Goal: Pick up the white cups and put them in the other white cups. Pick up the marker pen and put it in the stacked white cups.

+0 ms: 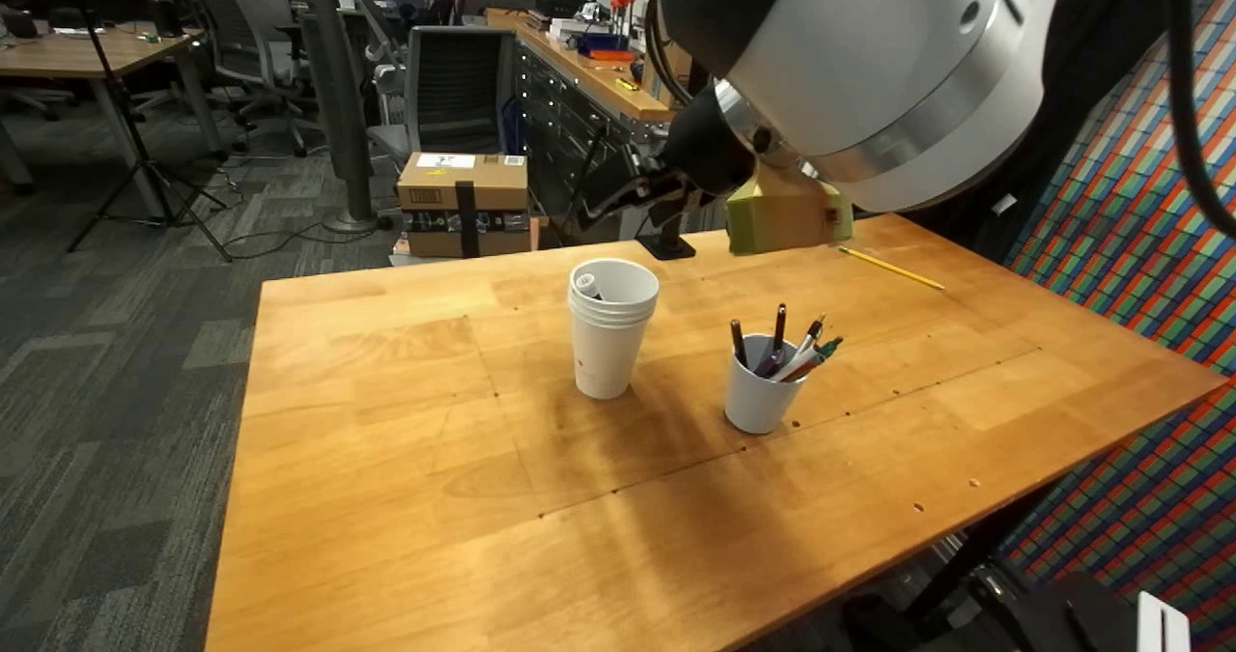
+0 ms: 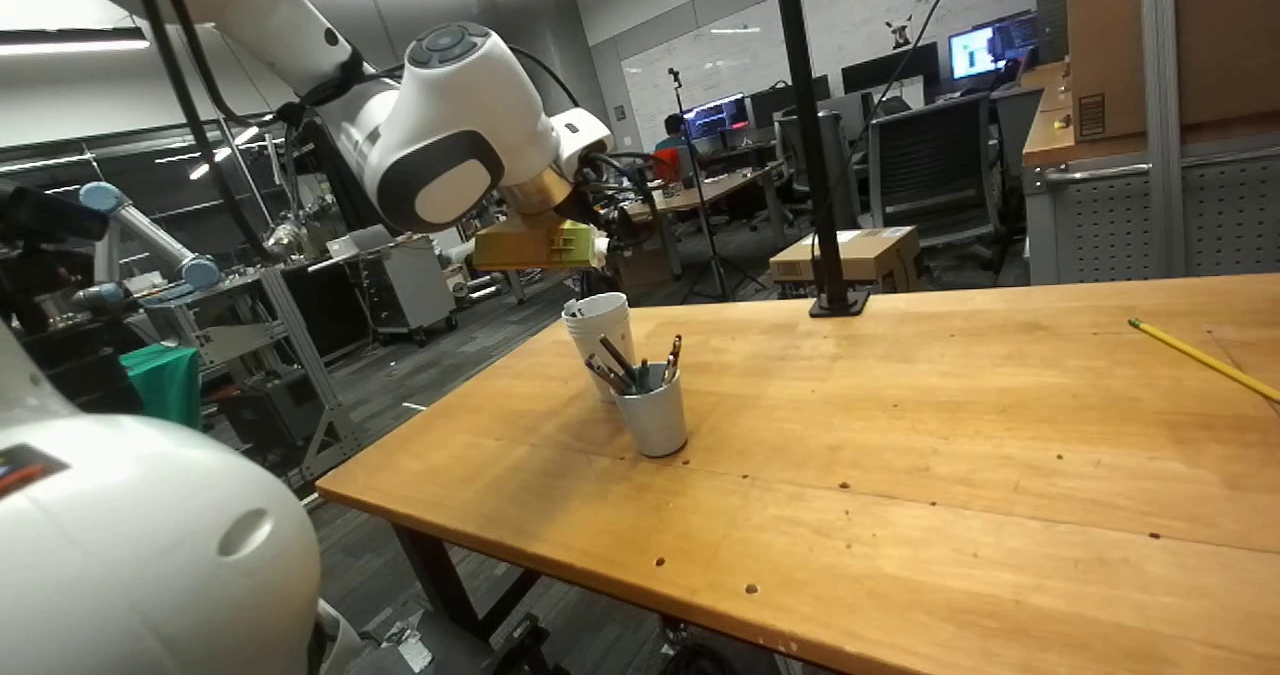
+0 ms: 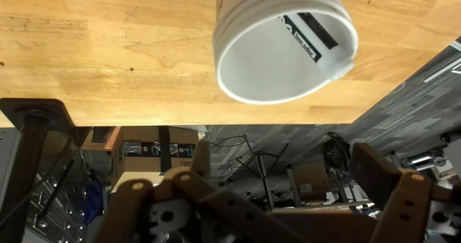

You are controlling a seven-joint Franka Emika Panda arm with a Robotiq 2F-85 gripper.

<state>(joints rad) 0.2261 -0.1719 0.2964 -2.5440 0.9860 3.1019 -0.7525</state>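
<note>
White cups [image 1: 610,343]: found them nested in one upright stack [image 2: 612,319] on the wooden table [image 1: 406,420], with several rims showing and an exact count impossible to tell. Saw the marker [image 3: 314,37] inside the top cup [image 3: 270,70], leaning aslant against the inner wall and reaching about to the rim.

Took both the stacking and the dropping-in for done, judging by the lie of things, and set the step in hand down as the finish: getting the arm [image 1: 869,82] clear. Found the claw [image 3: 282,158] spread wide in the wrist view, with fingers [image 3: 372,169] well apart and nothing gripped between them. Saw the arm's end raised higher than the stack in both exterior views, with no contact visible on cups or marker.

Judged the next move to call for a smooth rise away from the stack, keeping fingers parted and avoiding any sideways sweep liable to clip the rim or topple cups probably light.

Noted, near the stack but apart from it, a pen cup [image 1: 761,403] with pens [image 1: 779,326] sticking out at several angles; judged it no part of the job and best left alone. Saw farther off a yellow pencil [image 1: 893,269] on the same table, a black post [image 2: 809,135] standing at the edge, and beyond that a cardboard box [image 1: 435,195].
</note>
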